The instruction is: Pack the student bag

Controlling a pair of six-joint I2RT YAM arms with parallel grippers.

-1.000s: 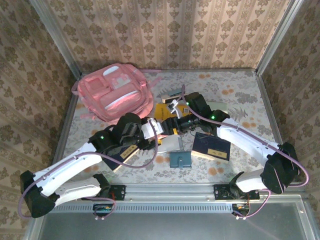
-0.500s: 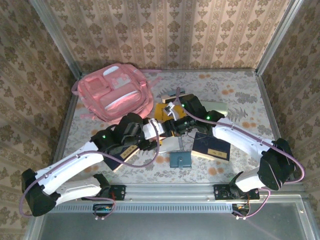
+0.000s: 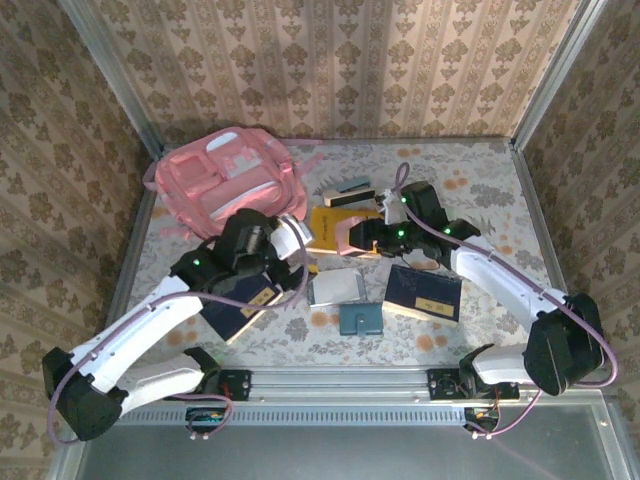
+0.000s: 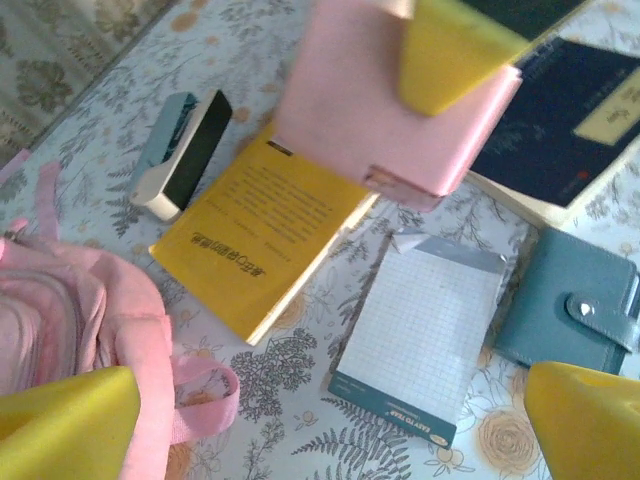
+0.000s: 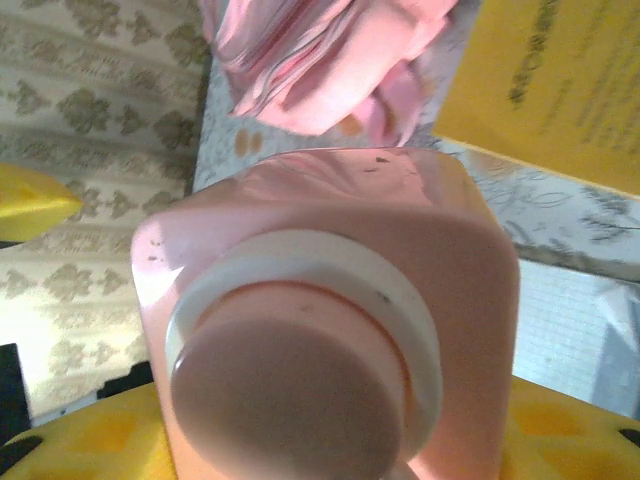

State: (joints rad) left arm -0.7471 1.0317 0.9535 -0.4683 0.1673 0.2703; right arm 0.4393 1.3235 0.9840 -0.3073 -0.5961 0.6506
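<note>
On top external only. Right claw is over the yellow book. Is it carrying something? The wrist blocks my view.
Observer: Yes. In the right wrist view the right claw is clamped on a pink container with a squarish body, a white ring and a round pink cap.
Operator: Left claw?
Observer: In the left wrist view the left claw is wide open. Its yellow fingers sit at the frame's two lower corners, gripping nothing.
Operator: Teal wallet, open or shut?
Observer: Shut. The teal wallet has its strap snapped across the cover.
</note>
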